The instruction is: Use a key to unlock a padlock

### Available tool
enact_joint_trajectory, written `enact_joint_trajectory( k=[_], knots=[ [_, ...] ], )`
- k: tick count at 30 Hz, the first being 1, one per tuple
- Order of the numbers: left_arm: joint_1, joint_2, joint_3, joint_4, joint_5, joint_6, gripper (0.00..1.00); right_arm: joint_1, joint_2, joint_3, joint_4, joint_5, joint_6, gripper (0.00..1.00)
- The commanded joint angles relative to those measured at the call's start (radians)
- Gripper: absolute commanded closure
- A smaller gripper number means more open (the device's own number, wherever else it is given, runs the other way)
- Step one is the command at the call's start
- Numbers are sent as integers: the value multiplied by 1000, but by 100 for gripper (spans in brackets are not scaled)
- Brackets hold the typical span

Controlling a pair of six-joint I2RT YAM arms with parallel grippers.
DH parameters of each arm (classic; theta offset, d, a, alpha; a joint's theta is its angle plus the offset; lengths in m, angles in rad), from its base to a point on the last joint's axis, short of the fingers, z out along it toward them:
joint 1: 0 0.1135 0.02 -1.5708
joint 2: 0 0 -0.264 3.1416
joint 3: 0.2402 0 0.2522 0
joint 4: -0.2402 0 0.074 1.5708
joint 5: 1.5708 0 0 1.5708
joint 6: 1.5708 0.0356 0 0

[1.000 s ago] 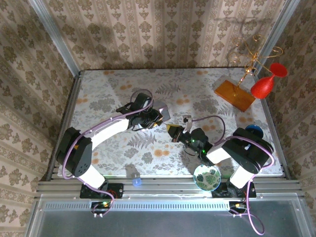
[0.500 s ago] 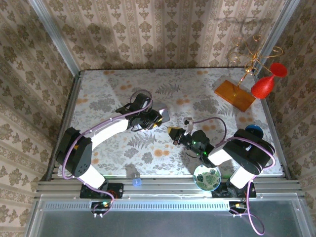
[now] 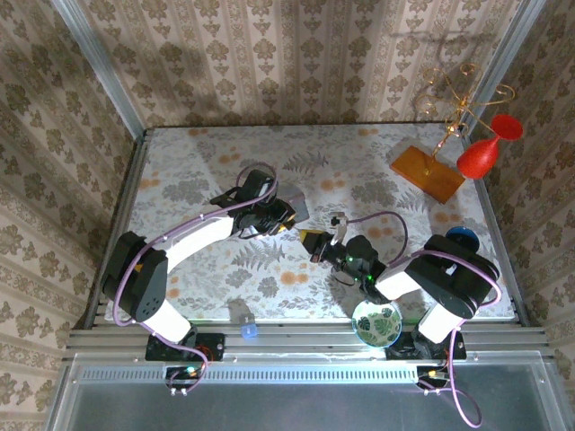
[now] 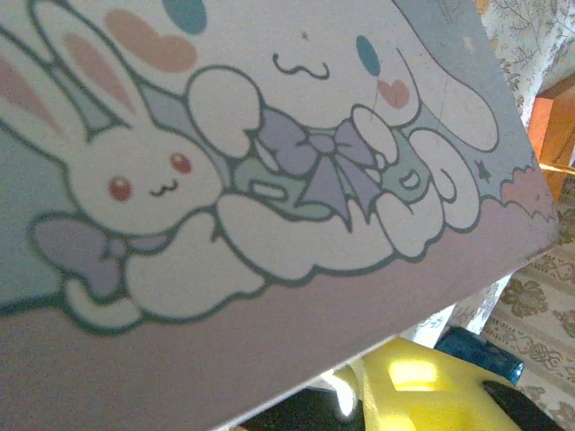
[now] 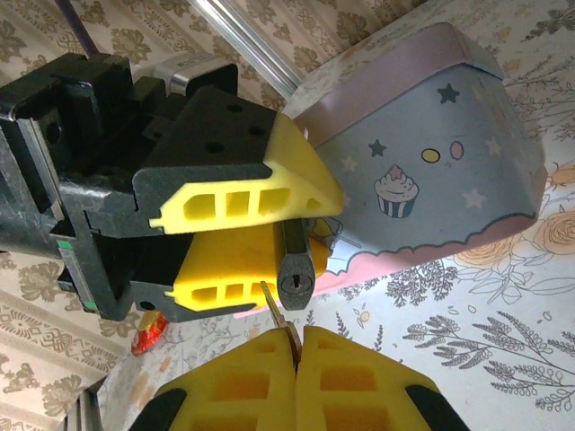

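Padlock: a small dark grey metal padlock [image 5: 294, 269] with a round keyhole in its face turned sideways, toward the right gripper, over the middle of the floral table [image 3: 180, 180].
Padlock hold: the left gripper [image 5: 314, 229] pinches it between yellow pads.
Key: a thin silvery metal key [image 5: 275, 311], tilted, with its tip just beside the keyhole; I cannot tell if they touch.
Right gripper [image 5: 296, 341]: its yellow fingers are pressed together on the key.
Behind: a pale pink-and-blue cartoon tin box [image 5: 422, 171], close to the padlock.
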Motion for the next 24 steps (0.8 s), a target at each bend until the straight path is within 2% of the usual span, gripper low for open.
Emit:
enact_joint_trajectory(
  k=[1,24],
  knots=[
    [5,-11,4,52,11,-15,100,5,24,28,25,10,-3,100],
    [13,-21,-10,71,6,-15,100,18,16,-15,27,65,5,100]
  ],
)
